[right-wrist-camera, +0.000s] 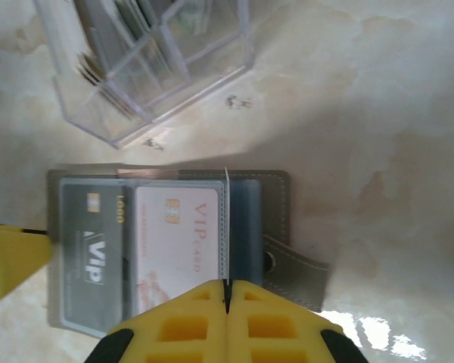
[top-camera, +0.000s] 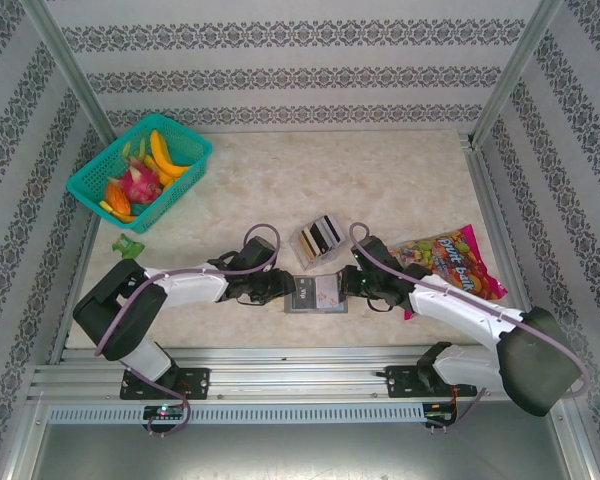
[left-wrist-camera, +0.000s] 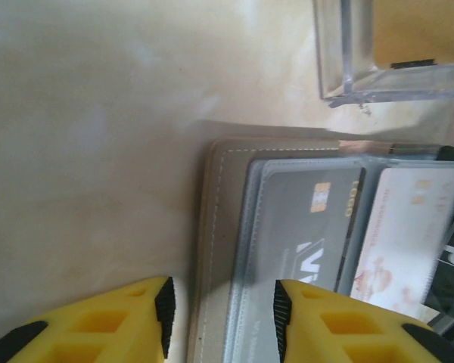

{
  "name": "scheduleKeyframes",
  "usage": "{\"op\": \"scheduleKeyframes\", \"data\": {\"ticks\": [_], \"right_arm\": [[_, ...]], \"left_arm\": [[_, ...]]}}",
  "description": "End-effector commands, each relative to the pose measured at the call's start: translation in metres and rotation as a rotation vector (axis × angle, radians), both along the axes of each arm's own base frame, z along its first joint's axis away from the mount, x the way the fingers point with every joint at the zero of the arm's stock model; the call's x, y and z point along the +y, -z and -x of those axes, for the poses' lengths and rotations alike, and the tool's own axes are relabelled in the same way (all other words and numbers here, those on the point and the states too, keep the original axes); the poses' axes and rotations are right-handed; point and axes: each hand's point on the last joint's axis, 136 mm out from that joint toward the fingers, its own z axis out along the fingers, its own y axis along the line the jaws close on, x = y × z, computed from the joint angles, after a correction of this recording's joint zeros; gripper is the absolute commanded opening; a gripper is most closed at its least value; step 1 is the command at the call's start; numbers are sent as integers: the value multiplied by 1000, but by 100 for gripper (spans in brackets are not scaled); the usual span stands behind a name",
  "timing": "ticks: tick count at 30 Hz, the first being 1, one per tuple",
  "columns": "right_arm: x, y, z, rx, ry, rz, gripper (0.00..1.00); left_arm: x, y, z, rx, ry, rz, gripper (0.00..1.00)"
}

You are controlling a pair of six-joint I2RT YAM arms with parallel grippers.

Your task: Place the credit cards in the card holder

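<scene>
Credit cards (right-wrist-camera: 174,242): two are tucked in the open card holder (right-wrist-camera: 278,198) on the tabletop (right-wrist-camera: 378,113) between the claws, others in the clear tray (right-wrist-camera: 159,68).
Light, stiff, slick; an edge pinch is judged best. The right claw (right-wrist-camera: 227,293) is pressed together on a thin leaf (right-wrist-camera: 225,227), card or sleeve page untold; the left claw (left-wrist-camera: 223,306) is spread astride the holder's edge.

My overhead camera sits above and behind the arm bases (top-camera: 165,382), tilted down across the whole bench (top-camera: 380,170) toward its far edge. My left wrist camera looks down past its yellow fingers (left-wrist-camera: 98,333), very close on one stitched border of the card holder (left-wrist-camera: 219,249). My right wrist camera looks down over its own fingers (right-wrist-camera: 189,325) from slightly further back. All three share the card holder, near the middle of the near edge, and the clear tray (right-wrist-camera: 174,83) just beyond it.
</scene>
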Motion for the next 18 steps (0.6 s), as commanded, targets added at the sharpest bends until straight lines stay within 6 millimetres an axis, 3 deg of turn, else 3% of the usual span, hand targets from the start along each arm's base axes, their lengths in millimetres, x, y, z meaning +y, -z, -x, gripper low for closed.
{"op": "scheduleKeyframes", "data": {"ticks": [1, 8, 16, 18], "right_arm": [[15, -21, -2, -28, 2, -122, 0], [43, -44, -5, -44, -34, -268, 0], [79, -25, -5, 38, -103, -279, 0], [81, -24, -6, 41, -106, -281, 0]], "left_arm": [[-11, -3, 0, -9, 24, 13, 40], [-5, -9, -3, -46, -6, -11, 39], [39, -21, -2, -112, -135, -144, 47], [43, -26, -3, -135, -142, -143, 49]]}}
